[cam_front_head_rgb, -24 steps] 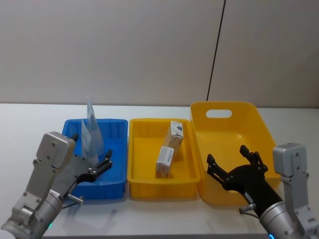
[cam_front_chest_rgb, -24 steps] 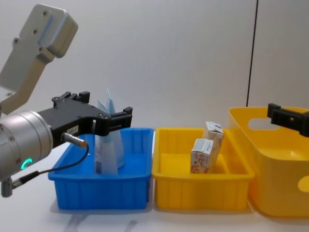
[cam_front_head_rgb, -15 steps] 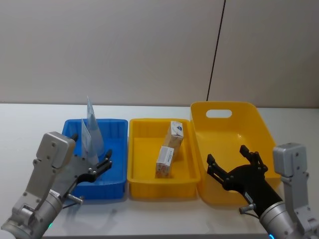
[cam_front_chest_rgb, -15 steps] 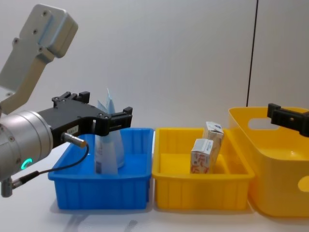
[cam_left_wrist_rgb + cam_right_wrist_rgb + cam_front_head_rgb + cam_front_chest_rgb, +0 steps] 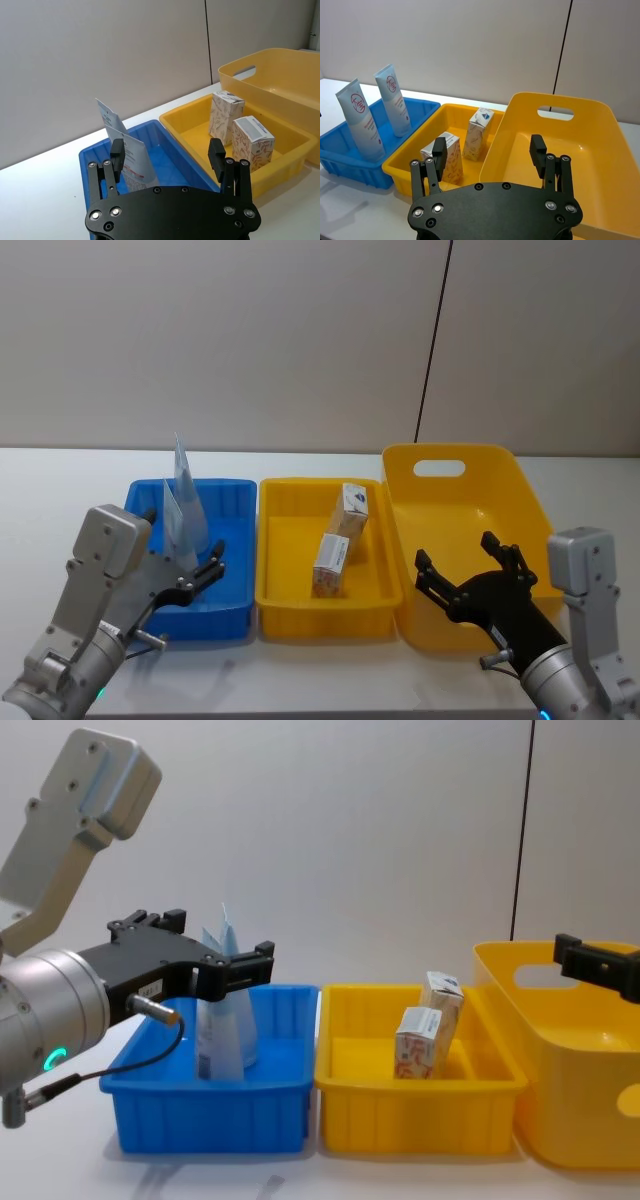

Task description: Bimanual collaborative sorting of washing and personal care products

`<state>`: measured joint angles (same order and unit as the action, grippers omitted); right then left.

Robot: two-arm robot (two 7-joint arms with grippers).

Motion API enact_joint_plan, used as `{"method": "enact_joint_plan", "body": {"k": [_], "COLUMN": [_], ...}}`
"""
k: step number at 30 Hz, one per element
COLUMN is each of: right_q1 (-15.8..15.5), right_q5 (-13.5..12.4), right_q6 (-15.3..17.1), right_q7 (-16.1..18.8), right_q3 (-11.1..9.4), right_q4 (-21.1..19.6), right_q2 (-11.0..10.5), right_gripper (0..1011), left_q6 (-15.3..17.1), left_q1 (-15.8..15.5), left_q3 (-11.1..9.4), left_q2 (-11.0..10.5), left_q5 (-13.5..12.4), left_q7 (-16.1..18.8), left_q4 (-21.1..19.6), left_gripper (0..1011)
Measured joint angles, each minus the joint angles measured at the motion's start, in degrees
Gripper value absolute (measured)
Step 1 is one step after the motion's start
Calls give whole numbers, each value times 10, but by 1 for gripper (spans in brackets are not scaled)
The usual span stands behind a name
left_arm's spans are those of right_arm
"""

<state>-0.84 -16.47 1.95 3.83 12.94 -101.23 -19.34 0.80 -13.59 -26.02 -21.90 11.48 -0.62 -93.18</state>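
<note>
A: Where are the grippers?
B: The left gripper hovers over the near end of the blue plastic bin. Fingers are spread wide and hold nothing.
A: And the tubes?
B: Two pale blue-white squeeze tubes with a red round mark stand in that bin, crimped ends up and leaning a bit. The nearer one is just ahead of the left fingers. Can't tell if it touches them.
A: Right side?
B: The right gripper hangs over the near-left part of the large yellow plastic tub, the one with the handle cut-out. Its fingers are also spread apart and empty.
A: Cartons?
B: Both are upright in the small yellow plastic bin between the blue bin and the tub. The white-orange carton is nearer, with the tan carton just behind it. All three containers sit side by side on the white counter.
</note>
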Motion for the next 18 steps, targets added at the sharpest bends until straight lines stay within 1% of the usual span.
{"method": "enact_joint_plan", "body": {"k": [18], "right_q1": [0], "right_q5": [0], "right_q6": [0], "right_q7": [0], "right_q3": [0], "right_q4": [0], "right_q2": [0], "right_gripper": [1001], "left_q6": [0], "left_q1": [0], "left_q3": [0], "left_q2": [0], "left_q5": [0], "left_q7": [0], "left_q4": [0], "left_gripper": [1002]}}
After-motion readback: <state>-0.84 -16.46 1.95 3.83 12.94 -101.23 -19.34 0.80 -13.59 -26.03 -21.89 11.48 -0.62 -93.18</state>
